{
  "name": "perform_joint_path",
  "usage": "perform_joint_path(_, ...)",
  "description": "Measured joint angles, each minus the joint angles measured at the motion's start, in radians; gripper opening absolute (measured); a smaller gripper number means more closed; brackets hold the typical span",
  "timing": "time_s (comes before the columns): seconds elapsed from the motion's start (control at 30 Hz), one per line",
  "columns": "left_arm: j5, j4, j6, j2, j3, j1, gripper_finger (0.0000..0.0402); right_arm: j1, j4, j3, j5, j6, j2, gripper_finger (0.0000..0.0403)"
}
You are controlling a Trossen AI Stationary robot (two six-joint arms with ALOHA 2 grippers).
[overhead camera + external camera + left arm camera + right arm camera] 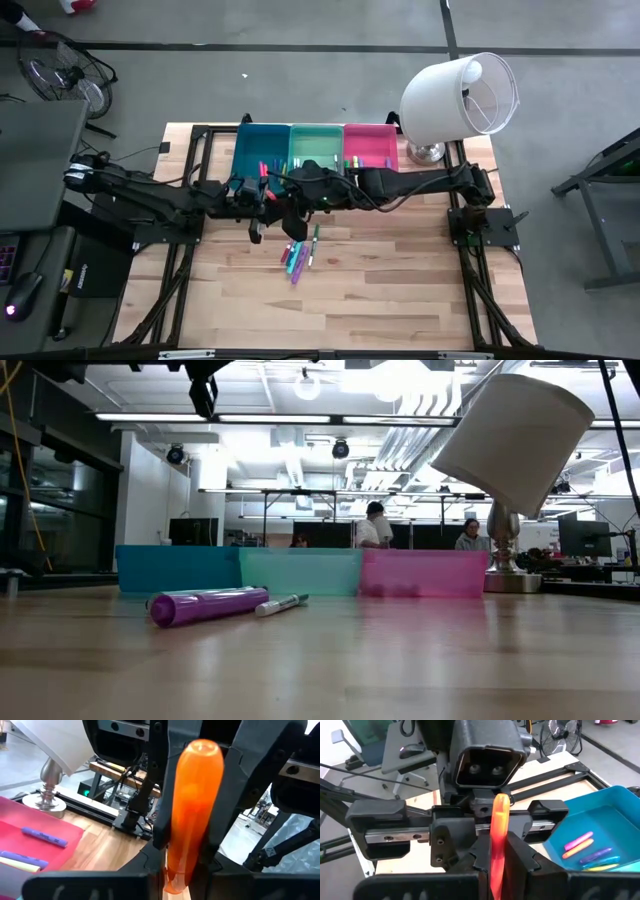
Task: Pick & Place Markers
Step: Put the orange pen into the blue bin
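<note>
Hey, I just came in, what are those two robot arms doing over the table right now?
Both arms meet above the table in front of the three bins. An orange marker stands between both tools: the left tool and the right tool are each shut on it, like a handover. Some markers already lie in the blue bin and the pink bin. A small pile of markers waits on the wood.

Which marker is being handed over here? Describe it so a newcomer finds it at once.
Start at the three bins along the table's far edge; the two arms meet just in front of the blue bin. Between the left end effector and the right end effector stands the orange marker. Both are shut on it, while the other markers lie on the table or in bins.
</note>
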Motion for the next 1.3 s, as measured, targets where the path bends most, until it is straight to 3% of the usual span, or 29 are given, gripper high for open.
perform_joint_path(0.23, 0.003, -0.003, -0.002, 0.000, 0.000, 0.000, 0.0043, -0.001, -0.008, 0.000, -0.013, -0.006, 0.000, 0.0031)
perform_joint_path(0.53, -0.011, -0.005, -0.012, -0.001, 0.000, 0.000, 0.0043, -0.005, -0.013, 0.000, -0.027, -0.015, -0.003, 0.0147)
perform_joint_path(0.7, -0.030, -0.012, -0.009, -0.001, 0.000, 0.000, 0.0043, -0.016, -0.027, 0.000, -0.044, -0.010, -0.037, 0.0190)
perform_joint_path(0.83, -0.073, -0.031, -0.009, -0.001, 0.000, 0.005, 0.0043, -0.025, -0.072, 0.000, 0.006, -0.011, -0.094, 0.0210)
perform_joint_path(1.1, -0.089, -0.259, -0.139, -0.062, -0.001, 0.160, 0.0043, -0.034, -0.303, 0.000, 0.174, 0.000, -0.201, 0.0217)
perform_joint_path(1.3, -0.009, -0.497, -0.248, -0.101, 0.000, 0.339, 0.0043, -0.033, -0.503, 0.000, 0.242, 0.069, -0.215, 0.0217)
